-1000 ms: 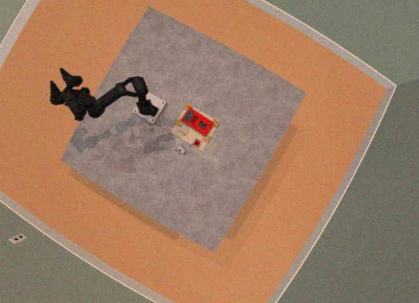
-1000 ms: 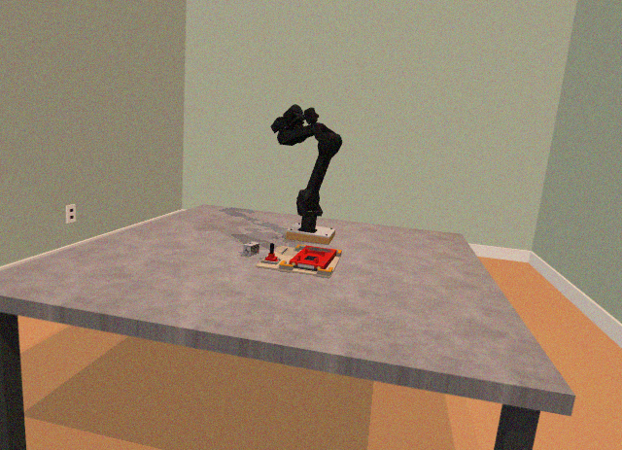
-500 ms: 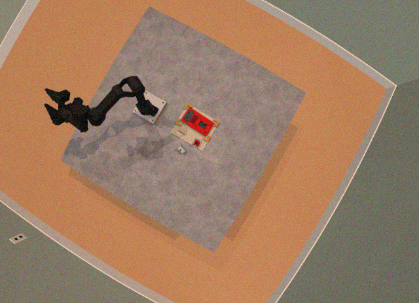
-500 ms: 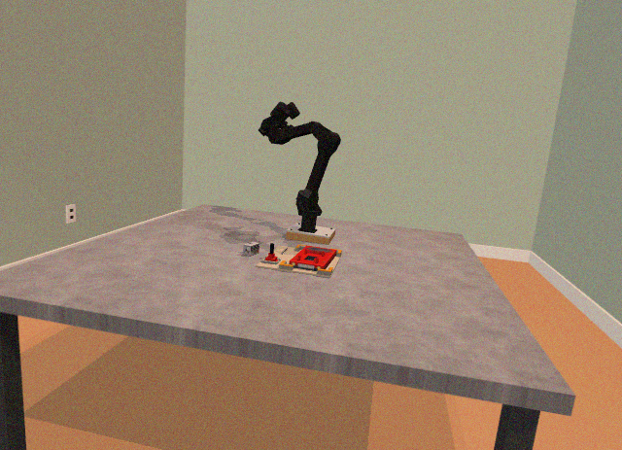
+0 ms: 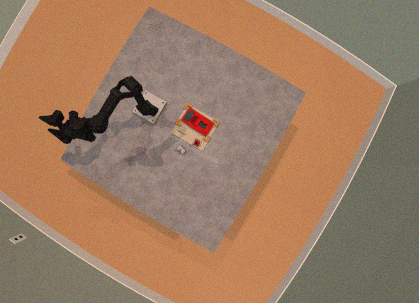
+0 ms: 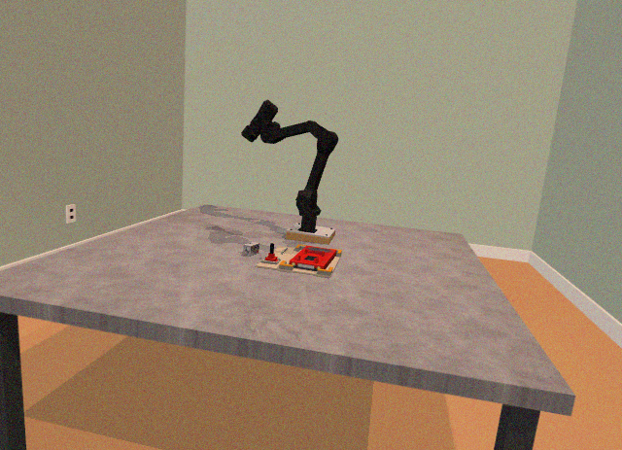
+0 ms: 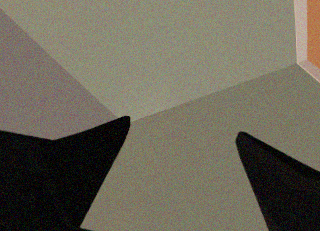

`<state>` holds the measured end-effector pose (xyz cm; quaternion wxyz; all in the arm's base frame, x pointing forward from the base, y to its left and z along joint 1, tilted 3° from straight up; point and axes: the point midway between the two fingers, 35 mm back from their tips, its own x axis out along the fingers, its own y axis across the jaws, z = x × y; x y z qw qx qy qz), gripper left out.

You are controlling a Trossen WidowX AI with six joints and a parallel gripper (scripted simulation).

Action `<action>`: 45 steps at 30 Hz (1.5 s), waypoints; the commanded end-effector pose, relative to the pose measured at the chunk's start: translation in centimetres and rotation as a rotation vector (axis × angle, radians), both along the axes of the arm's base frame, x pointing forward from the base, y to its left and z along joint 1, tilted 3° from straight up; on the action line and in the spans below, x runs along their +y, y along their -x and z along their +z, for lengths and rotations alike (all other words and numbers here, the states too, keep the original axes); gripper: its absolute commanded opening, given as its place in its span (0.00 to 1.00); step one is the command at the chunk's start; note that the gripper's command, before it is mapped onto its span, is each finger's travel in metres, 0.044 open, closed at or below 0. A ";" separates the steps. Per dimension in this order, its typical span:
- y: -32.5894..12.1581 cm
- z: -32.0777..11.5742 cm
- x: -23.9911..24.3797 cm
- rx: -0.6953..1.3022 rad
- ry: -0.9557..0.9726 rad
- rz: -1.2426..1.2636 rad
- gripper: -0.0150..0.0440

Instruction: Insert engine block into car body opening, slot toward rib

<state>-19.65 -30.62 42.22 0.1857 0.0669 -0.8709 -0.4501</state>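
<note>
A small light-grey block (image 5: 181,149) (image 6: 250,249), which looks like the engine block, rests on the table just off the board's edge. Its slot side cannot be told clearly. The red car body (image 5: 209,127) (image 6: 326,258) lies on the pale board. A dark square opening (image 5: 202,124) shows in its top; the rib is too small to tell. My gripper (image 5: 44,124) (image 7: 182,128) is open and empty, raised high and reaching out past the table's edge on the robot base's side, far from block and car body. The wrist view shows only the fingers, walls, part of the ceiling and floor.
The pale board (image 5: 186,136) has orange corner brackets around the car body. A small red piece with an upright black peg (image 5: 196,142) (image 6: 271,256) stands on the board near the grey block. The robot's base plate (image 5: 160,104) (image 6: 307,237) is close beside the board.
</note>
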 end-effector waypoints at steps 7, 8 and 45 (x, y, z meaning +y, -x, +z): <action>-3.7 -1.8 -4.6 0.032 -0.190 0.180 1.00; -4.3 -2.0 -5.2 0.035 -0.214 0.203 1.00; -30.1 -14.6 -12.5 0.256 -0.972 1.030 1.00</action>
